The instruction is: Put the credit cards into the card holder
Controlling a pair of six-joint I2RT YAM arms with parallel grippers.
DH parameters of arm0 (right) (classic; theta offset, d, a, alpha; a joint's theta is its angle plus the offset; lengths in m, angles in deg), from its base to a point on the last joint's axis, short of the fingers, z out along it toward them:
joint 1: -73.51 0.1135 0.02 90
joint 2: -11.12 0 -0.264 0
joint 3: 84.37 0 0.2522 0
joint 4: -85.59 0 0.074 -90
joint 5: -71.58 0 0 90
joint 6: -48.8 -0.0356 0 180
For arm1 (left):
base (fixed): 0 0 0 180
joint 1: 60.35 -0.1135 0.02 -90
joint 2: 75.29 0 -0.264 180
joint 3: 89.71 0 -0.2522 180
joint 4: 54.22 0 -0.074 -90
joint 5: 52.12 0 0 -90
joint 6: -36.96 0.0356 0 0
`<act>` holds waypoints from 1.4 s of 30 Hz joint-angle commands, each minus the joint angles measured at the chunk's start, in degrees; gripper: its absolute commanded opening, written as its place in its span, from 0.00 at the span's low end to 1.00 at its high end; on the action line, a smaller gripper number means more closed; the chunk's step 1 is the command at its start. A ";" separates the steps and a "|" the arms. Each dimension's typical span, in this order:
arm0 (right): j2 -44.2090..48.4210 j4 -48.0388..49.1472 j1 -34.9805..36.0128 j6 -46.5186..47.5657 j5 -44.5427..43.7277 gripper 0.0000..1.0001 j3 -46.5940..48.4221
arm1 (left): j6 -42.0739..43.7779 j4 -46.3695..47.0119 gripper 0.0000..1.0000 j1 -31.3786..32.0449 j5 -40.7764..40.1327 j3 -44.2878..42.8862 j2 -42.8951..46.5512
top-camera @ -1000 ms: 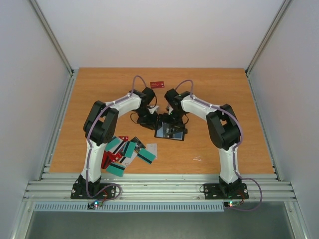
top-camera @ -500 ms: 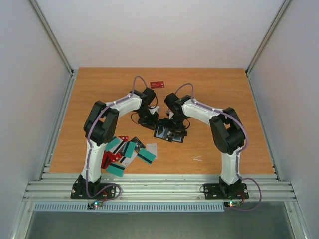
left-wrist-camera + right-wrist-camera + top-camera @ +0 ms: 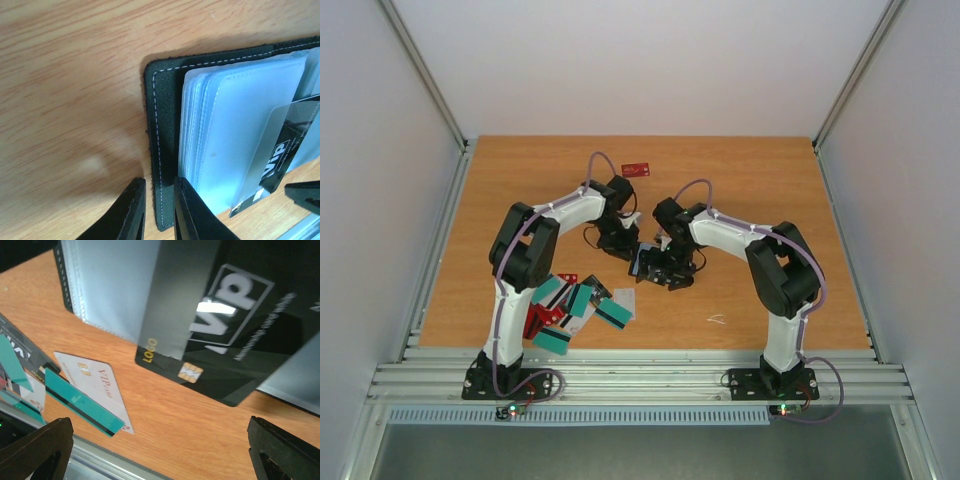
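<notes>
On woodgrain table (image 3: 65, 75), left jaws pinching stitched card holder (image 3: 165, 125); right jaws wide above glossy card (image 3: 225, 360).

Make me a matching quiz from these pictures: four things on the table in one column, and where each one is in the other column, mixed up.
Things:
1. black VIP card
2. white VIP card
3. lone red card
4. card holder

Places:
A. alone at the far side of the table
B. edge between the fingers of the left gripper
C. partly inside a clear sleeve
D. partly under a teal card

Pairs: 1-C, 2-D, 3-A, 4-B
</notes>
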 commanded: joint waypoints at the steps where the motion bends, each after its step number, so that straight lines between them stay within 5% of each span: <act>1: 1.63 4.89 1.61 -2.26 4.40 0.96 -1.06 | -0.03 -1.13 0.19 0.48 -1.99 -2.21 -2.15; 11: 2.20 9.05 2.04 -4.02 4.73 0.96 -3.45 | -2.53 -1.36 0.23 -0.40 -4.86 -11.26 -2.09; 23: 3.27 14.01 3.09 -6.77 2.87 0.96 -5.56 | -2.38 -0.81 0.26 -0.40 4.98 -22.96 -13.53; 42: 0.46 13.49 3.93 -6.94 -4.96 0.98 -1.39 | -2.14 -1.30 0.25 -0.44 7.07 -18.01 -12.48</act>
